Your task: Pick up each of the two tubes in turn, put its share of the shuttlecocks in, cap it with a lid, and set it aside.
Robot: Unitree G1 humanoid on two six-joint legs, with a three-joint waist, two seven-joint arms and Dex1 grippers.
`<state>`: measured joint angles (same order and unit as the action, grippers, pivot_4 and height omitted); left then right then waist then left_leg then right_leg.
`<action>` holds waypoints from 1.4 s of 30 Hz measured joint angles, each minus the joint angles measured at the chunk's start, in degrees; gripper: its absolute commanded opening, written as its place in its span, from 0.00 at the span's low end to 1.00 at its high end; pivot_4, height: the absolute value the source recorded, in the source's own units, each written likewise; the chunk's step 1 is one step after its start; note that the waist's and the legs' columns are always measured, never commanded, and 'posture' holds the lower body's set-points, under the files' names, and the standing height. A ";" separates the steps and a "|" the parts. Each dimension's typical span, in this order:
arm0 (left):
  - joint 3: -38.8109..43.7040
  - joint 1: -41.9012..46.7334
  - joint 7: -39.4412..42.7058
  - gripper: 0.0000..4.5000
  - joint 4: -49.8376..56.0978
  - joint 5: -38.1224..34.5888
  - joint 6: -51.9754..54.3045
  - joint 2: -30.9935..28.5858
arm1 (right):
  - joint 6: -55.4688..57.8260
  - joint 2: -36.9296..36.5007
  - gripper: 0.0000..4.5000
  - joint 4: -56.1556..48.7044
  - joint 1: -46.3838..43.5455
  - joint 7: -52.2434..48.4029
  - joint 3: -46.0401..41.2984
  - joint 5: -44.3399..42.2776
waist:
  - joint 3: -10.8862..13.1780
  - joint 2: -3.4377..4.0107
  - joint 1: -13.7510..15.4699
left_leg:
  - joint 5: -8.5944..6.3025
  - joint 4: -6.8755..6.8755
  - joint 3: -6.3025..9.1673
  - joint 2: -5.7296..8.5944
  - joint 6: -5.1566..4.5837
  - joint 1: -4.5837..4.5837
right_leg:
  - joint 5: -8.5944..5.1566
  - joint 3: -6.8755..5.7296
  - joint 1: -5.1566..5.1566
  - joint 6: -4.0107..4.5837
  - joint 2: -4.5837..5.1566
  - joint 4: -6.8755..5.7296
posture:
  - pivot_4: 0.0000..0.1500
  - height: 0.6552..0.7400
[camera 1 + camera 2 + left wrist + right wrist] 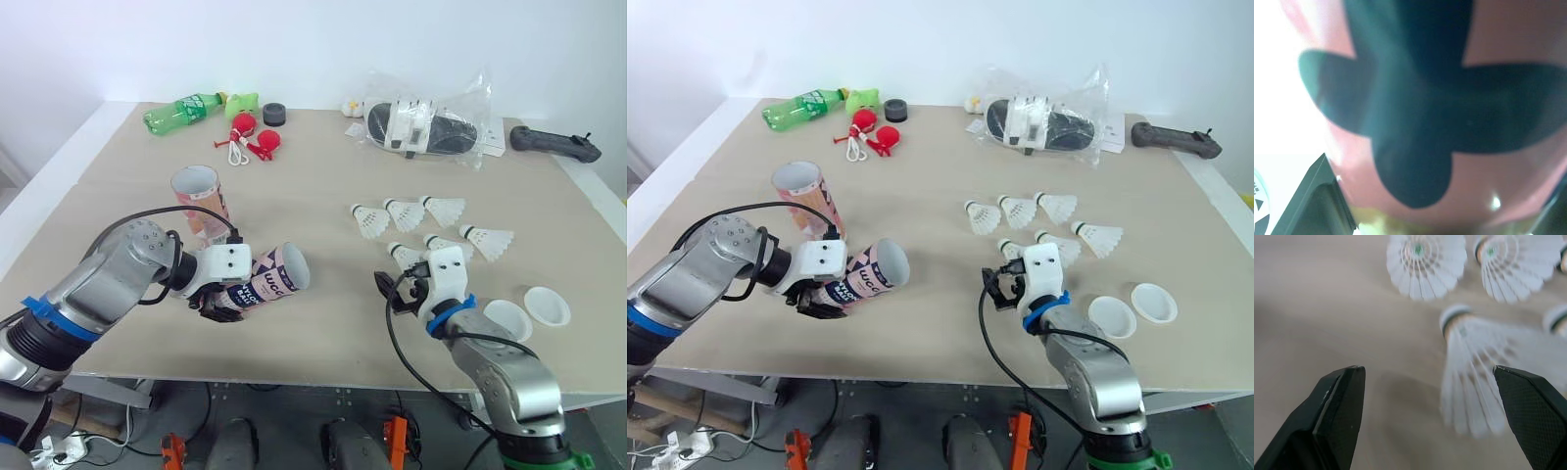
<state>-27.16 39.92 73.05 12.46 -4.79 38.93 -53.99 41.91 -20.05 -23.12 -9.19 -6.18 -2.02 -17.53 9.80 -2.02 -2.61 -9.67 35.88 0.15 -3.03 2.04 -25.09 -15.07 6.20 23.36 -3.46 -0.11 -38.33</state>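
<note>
- The left fingers [1312, 205] pinch the base end of a pink tube [274, 279] near the front edge of the bench [323, 157], towards its left corner. The tube is tilted, with its open mouth turned to the right side.
- A second tube [199, 196] stands upright just behind it (mouth open).
- The right fingers [1337, 411], spread wide, frame one shuttlecock [1469, 382], the nearest of six shuttlecocks [443, 210] clustered on the bench's right half.
- Two white lids [547, 305] lie side by side near the front right corner.
</note>
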 measured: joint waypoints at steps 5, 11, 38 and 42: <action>0.01 0.11 1.04 0.74 -0.75 0.99 -0.21 0.56 | -2.25 1.66 1.00 3.62 -0.81 0.23 0.12 2.61 | -0.13 0.22 -0.02 | 0.00 -0.02 0.00 0.00 0.00 0.02 | -0.01 0.00 -0.01 0.01 0.00 -0.01 | 1.00 1.00; 0.01 0.31 1.63 0.73 -2.03 2.46 -0.34 1.58 | -3.74 3.61 0.72 5.43 -2.11 0.18 0.45 4.49 | -0.26 0.44 -0.04 | 0.09 -0.01 0.00 0.04 -0.14 0.16 | -0.03 0.02 0.00 0.05 -0.01 -0.32 | 1.00 1.00; 0.71 -0.11 2.36 0.73 -2.61 4.45 -0.27 2.95 | 15.09 -9.58 0.02 -23.71 -6.29 -16.83 -3.06 -15.09 | -0.23 0.55 -0.01 | 0.12 -0.01 0.12 0.05 -0.18 0.45 | -0.32 0.01 -0.16 0.41 -0.05 -0.70 | 1.00 1.00; 0.90 -0.08 2.28 0.73 -3.12 4.86 -0.34 3.68 | 19.35 -17.20 0.02 -24.86 -15.52 -23.30 -3.24 -23.02 | -0.23 0.55 -0.02 | 0.19 0.07 0.07 0.15 -0.29 0.46 | -0.28 0.08 -0.19 0.38 0.04 -0.69 | 1.00 1.00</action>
<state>-26.25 39.84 75.33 9.33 0.07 38.59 -50.31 61.26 -37.25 -47.97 -24.72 -29.47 -5.26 -40.55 9.57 -1.48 -2.62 -9.48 35.96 0.23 -2.88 1.75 -24.63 -15.35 6.28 23.17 -3.08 -0.06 -39.02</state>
